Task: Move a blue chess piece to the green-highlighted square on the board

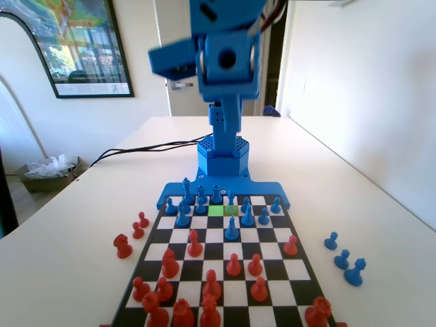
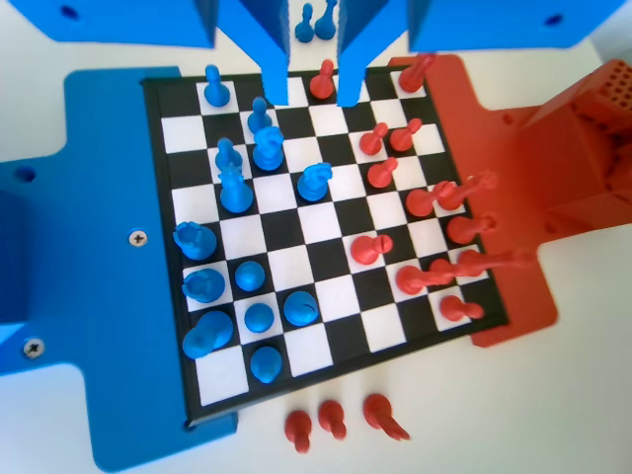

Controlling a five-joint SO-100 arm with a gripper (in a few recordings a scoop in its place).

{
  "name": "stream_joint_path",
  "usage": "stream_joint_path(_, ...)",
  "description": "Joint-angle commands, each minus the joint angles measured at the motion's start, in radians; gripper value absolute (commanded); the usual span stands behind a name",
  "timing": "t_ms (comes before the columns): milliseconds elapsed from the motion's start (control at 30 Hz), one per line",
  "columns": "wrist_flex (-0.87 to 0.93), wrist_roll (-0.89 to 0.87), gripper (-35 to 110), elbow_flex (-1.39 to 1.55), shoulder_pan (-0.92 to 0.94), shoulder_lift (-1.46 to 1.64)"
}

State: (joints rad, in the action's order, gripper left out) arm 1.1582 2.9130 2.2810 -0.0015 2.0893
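The board (image 1: 225, 269) lies lengthwise in the fixed view, with the green-highlighted square (image 1: 216, 210) in the second row from the far blue bar. Short blue pieces crowd around that square, and one blue chess piece (image 1: 231, 229) stands two rows nearer, just to its right. The blue arm's head (image 1: 228, 61) is raised high over the far end. In the wrist view my gripper (image 2: 314, 59) hangs open well above the board (image 2: 326, 341), with nothing between its jaws. Blue pieces (image 2: 237, 193) fill the left columns there.
Red pieces (image 1: 211, 283) fill the near rows in the fixed view. Three blue pieces (image 1: 343, 259) stand off the board at the right, and three red ones (image 1: 133, 231) at the left. An olive-green square (image 1: 231, 210) adjoins the green one.
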Motion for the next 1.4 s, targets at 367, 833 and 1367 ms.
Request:
stream_joint_path(367, -0.129, 0.193, 9, 0.153, -0.018, -0.008)
stream_joint_path(833, -0.258, 0.187, 10, 0.244, -0.075, -0.060)
stream_joint_path(1367, -0.393, 0.204, 10, 0.364, -0.097, -0.080)
